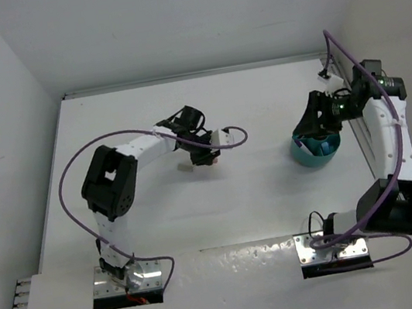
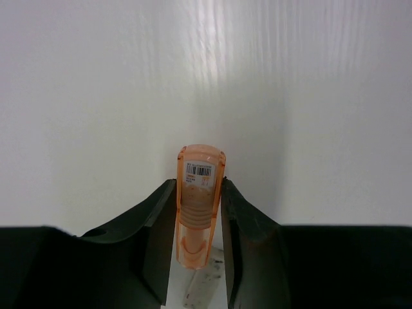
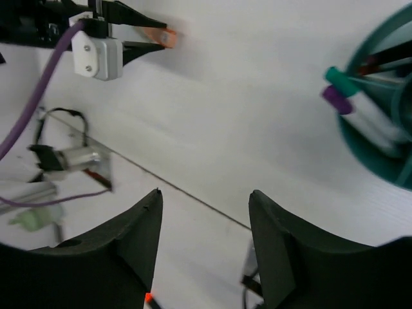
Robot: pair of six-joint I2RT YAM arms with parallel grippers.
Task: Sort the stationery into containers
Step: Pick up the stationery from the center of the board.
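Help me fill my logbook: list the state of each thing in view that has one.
Left pincer, shut on the orange stick.
Orange stick, clamped on both sides.
Right pincer, open and empty.
Teal cup, upright, pens inside.
Eraser, loose on the table.

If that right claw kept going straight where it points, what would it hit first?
Probably just bare table: the right gripper, open, aims between the teal cup and the left gripper, missing both. Depth is unclear.
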